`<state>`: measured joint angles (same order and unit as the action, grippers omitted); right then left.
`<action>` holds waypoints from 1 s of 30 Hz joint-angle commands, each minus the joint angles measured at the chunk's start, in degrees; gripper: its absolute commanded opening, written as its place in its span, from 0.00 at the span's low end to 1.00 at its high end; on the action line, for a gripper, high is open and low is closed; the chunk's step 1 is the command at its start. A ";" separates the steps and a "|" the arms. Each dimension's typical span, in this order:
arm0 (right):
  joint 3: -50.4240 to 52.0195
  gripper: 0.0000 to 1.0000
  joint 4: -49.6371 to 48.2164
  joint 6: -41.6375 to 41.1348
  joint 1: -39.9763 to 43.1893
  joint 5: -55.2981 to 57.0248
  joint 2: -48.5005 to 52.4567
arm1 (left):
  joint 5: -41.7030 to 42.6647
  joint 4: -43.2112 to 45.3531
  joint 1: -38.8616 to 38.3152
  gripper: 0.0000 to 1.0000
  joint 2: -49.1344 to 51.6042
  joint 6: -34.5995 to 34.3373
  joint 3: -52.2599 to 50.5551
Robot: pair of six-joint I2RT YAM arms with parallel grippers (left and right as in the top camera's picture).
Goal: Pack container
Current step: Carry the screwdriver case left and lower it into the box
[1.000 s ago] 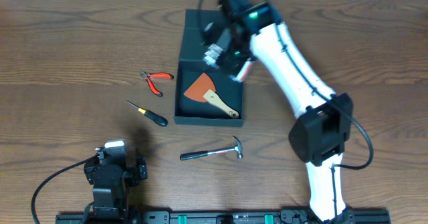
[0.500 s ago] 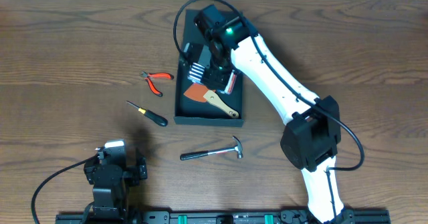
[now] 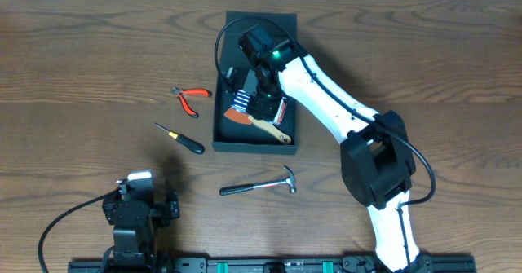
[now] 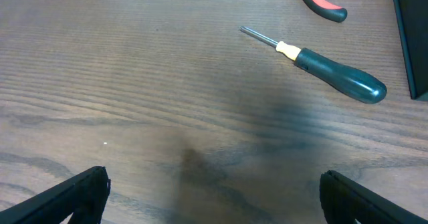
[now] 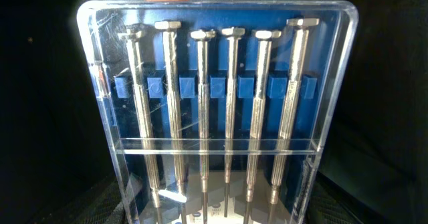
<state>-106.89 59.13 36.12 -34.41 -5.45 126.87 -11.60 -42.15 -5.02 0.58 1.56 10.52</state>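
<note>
placing step: the right jaws seem clamped on the screwdriver packet [image 5: 221,117], held low inside the open container [image 3: 254,147] at the counter's far middle, above the scraper [image 3: 270,129]; next it needs laying flat and releasing; left jaws gape wide, empty, near the screwdriver [image 4: 334,78]

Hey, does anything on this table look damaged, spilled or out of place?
Nothing spilled or broken. The only blemish is light scuffing on the clear case of the precision screwdriver set. The pliers, screwdriver and hammer lie flat outside the container.
</note>
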 commanded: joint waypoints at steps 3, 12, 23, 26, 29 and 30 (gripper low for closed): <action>2.71 0.45 -2.19 0.59 -0.17 -0.79 -0.20 | -0.68 -0.15 0.24 0.98 -0.42 0.57 -0.83; 4.66 0.47 -5.62 0.13 -0.13 -0.79 -0.20 | -0.68 -0.15 0.24 0.99 -0.42 0.57 -0.83; 5.44 0.52 -7.63 -0.13 -0.13 -0.81 -0.20 | -0.68 -0.15 0.24 0.99 -0.42 0.57 -0.83; 5.44 0.53 -7.82 -0.33 -0.13 -0.81 -0.20 | -0.68 -0.15 0.24 0.99 -0.42 0.57 -0.83; 5.44 0.59 -7.80 -0.44 -0.13 -0.79 -0.20 | -0.68 -0.15 0.24 0.99 -0.42 0.57 -0.83; 5.44 0.59 -7.78 -0.50 -0.13 -0.81 -0.20 | -0.68 -0.15 0.24 0.99 -0.42 0.57 -0.83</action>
<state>-101.80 51.53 36.25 -34.41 -5.56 126.87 -11.60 -42.15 -5.02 0.58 1.56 10.52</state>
